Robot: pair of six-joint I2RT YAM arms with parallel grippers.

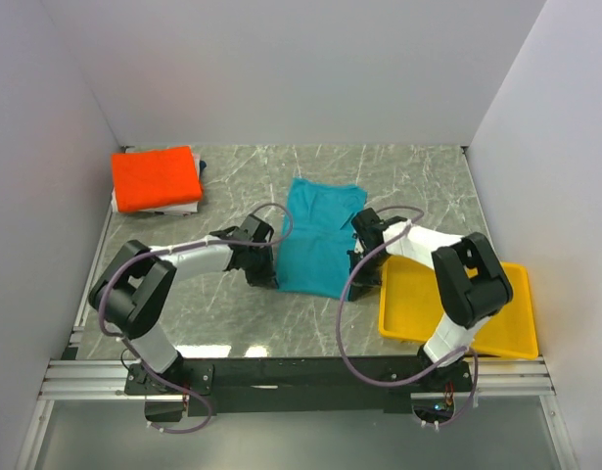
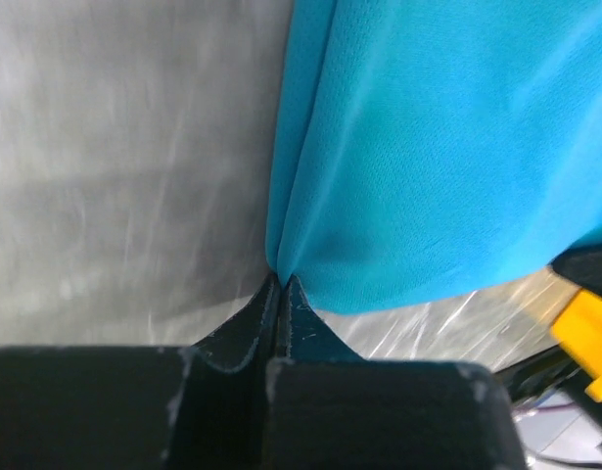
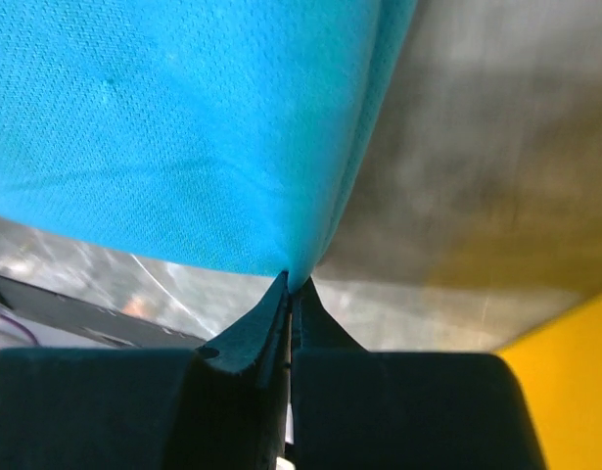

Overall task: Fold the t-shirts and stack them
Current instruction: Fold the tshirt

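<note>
The teal-blue t-shirt point(image 1: 315, 240) lies partly folded lengthwise in the middle of the table. My left gripper point(image 1: 268, 277) is shut on its near left corner; the left wrist view shows the cloth point(image 2: 428, 147) pinched at the fingertips point(image 2: 280, 282). My right gripper point(image 1: 355, 279) is shut on the near right corner, and the cloth point(image 3: 183, 127) is caught at its tips point(image 3: 291, 282). The orange-red t-shirt point(image 1: 156, 177) lies folded at the far left on top of something white.
A yellow tray point(image 1: 506, 323) sits at the near right, partly under my right arm; its edge point(image 3: 565, 382) shows in the right wrist view. White walls enclose the table on three sides. Purple cables loop from both arms.
</note>
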